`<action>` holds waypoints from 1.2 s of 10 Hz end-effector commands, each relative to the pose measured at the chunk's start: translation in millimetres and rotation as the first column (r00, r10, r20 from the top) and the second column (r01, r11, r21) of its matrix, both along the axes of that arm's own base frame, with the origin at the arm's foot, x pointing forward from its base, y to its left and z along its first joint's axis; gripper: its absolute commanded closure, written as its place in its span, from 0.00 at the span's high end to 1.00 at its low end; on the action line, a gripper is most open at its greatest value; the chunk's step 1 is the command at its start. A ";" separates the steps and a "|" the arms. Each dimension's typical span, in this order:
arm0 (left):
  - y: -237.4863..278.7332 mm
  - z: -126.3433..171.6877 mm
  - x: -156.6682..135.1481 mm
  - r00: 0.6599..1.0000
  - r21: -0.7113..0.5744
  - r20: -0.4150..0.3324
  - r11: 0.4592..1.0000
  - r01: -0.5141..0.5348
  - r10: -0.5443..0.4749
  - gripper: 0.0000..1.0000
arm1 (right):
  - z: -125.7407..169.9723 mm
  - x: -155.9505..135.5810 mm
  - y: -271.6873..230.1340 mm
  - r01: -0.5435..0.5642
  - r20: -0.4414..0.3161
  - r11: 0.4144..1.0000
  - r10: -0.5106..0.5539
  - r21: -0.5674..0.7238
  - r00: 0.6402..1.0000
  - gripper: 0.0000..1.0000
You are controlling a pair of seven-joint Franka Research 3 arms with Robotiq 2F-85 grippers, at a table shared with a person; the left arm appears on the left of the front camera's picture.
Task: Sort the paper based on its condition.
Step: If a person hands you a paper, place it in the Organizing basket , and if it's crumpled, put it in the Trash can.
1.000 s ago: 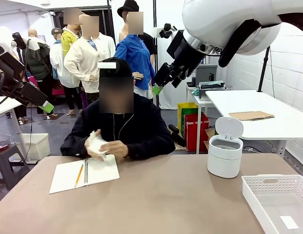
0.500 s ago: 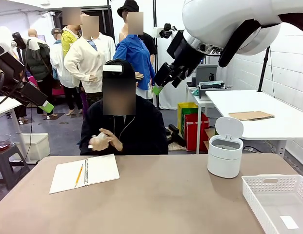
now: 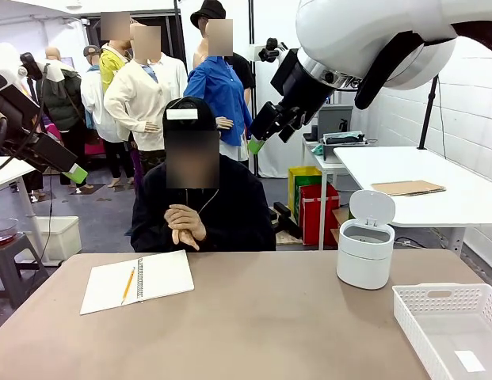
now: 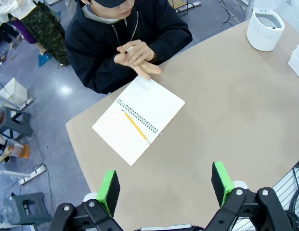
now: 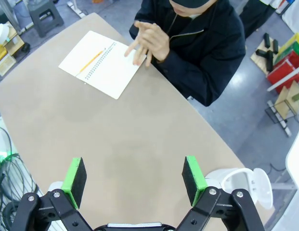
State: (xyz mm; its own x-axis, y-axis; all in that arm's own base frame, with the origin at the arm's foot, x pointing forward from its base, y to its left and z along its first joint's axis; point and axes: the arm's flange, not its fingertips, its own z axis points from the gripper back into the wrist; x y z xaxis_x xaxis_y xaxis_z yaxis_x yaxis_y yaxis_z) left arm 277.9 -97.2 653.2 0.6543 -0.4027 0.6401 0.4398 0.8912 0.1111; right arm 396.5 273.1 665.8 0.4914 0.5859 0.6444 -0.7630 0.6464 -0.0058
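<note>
Front: left gripper (image 3: 74,172) & right gripper (image 3: 257,144) hang high, well off the table; person's hands (image 3: 184,227) are pressed palm to palm at chest, paper not visible, prob. squeezed between them. L wrist: jaws spread wide, nothing held; the hands sit just beside the notebook (image 4: 154,103), and a white sliver at the fingers may be the wad, can't tell. R wrist: jaws likewise apart & empty; the wad should be v. light, soft, springy, so pinch across its bulk w/ a gentle close.

Paper hidden between person's hands (image 3: 184,226)
</note>
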 end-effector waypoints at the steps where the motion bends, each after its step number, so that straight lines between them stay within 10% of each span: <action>1: -0.3 0.4 -0.4 1.000 0.000 0.001 1.000 0.000 0.000 1.00 | 1.1 0.2 -0.8 -0.001 0.000 1.000 0.001 0.004 1.000 1.00; 12: -0.3 0.4 -0.4 1.000 0.000 0.001 1.000 0.000 0.000 1.00 | 1.1 0.2 -0.8 -0.001 0.000 1.000 0.001 0.004 1.000 1.00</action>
